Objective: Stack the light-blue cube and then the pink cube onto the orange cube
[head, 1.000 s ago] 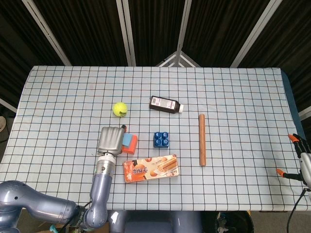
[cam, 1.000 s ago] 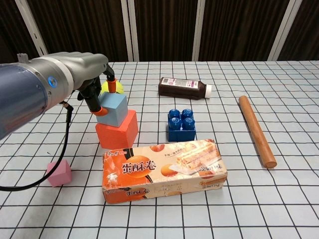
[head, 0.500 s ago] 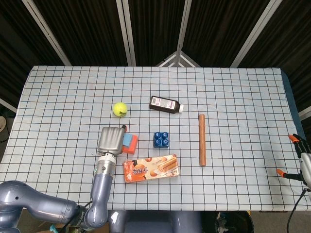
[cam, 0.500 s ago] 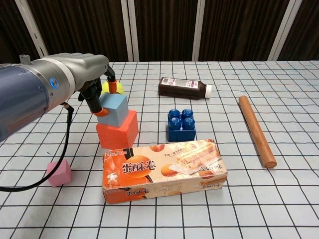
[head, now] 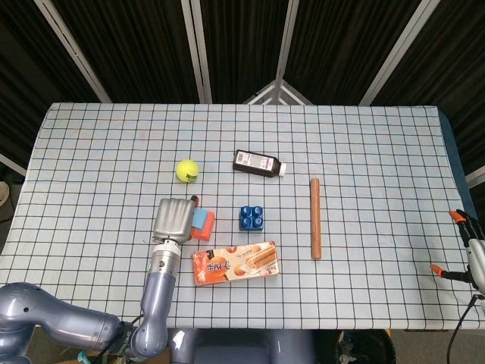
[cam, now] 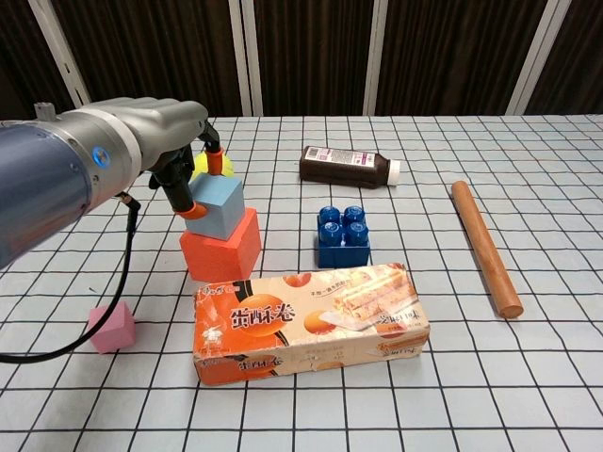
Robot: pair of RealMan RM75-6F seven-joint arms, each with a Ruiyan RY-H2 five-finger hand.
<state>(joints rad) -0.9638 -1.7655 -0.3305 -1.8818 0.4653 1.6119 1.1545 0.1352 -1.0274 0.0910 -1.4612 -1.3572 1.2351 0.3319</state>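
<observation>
- Nothing has shifted since the earlier frames that we can make out: our left hand (cam: 179, 155) sits in the same place at the light-blue cube (cam: 216, 207), and every object lies where it did.
- We see the light-blue cube resting on top of the orange cube (cam: 222, 249), sitting toward its back and slightly turned.
- Our left hand grasps the light-blue cube from its left side, orange-tipped fingers (cam: 193, 211) pressed on the cube's near-left edge and another at its far top corner.
- From the head view the left hand (head: 173, 218) covers only a small left part of the stack, so we see most of the blue and orange at its right.
- The pink cube (cam: 112, 327) lies alone on the worktop (cam: 528, 377), near the front left, well apart from the stack.
- A biscuit box (cam: 309, 321) lies flat just in front of the orange cube.
- A blue toy brick (cam: 342, 237) stands to the right of the stack, and a dark bottle (cam: 347, 167) lies on its side behind it.
- A wooden rod (cam: 484, 247) lies on the right part of the worktop.
- A yellow tennis ball (head: 187, 171) sits behind the stack.
- Our right hand (head: 468, 251) shows only at the right edge of the head view, over the worktop's edge, fingers spread and holding nothing.
</observation>
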